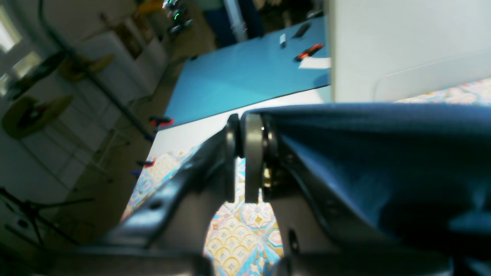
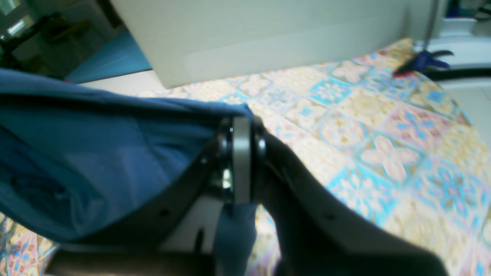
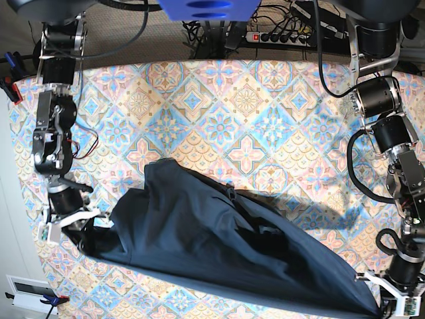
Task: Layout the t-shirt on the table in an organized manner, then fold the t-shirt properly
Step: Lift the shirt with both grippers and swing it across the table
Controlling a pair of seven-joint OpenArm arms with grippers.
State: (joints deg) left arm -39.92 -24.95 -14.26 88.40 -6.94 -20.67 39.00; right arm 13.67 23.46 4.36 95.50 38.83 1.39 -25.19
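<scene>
The dark navy t-shirt (image 3: pixel 219 246) is stretched in a long band between my two grippers, sagging over the patterned table (image 3: pixel 252 100). At the table's left side, my right gripper (image 3: pixel 91 224) is shut on one end of the cloth. My left gripper (image 3: pixel 380 307) is shut on the other end at the bottom right corner. In the left wrist view the left gripper (image 1: pixel 245 130) pinches the t-shirt (image 1: pixel 383 153) edge above the table (image 1: pixel 238 230). The right wrist view shows the right gripper (image 2: pixel 239 153) clamped on the t-shirt (image 2: pixel 96 153), which hangs over the table (image 2: pixel 383 134).
A blue clamp (image 2: pixel 422 61) grips the table's far edge, and more clamps (image 3: pixel 10 86) sit at its left edge. A pale panel (image 1: pixel 402 46) stands close ahead of both wrists. A blue-topped table (image 1: pixel 245 73) lies beyond. Cables and a power strip (image 3: pixel 279 36) run behind the table.
</scene>
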